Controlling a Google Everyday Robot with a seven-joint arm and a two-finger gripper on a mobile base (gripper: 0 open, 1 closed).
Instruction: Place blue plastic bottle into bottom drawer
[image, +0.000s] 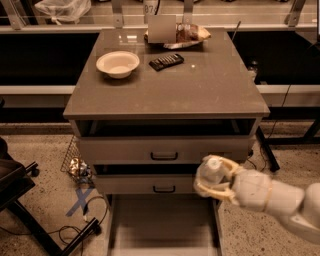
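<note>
My gripper (216, 181) comes in from the right on a pale arm and is shut on the blue plastic bottle (212, 171), a clear bottle whose white cap points toward the camera. It hangs in front of the right end of the middle drawer front, just above the right rear corner of the bottom drawer (162, 225). The bottom drawer is pulled out, a wide grey tray with a bare flat floor and thin side rails. Part of the bottle's body is hidden by the fingers.
The grey cabinet top (210, 85) carries a white bowl (118, 63), a dark remote-like object (166, 61) and a brown snack bag (182, 35). The top drawer (164, 149) is slightly open. A wire basket (75, 162), cables and a chair base (30, 210) lie at the left.
</note>
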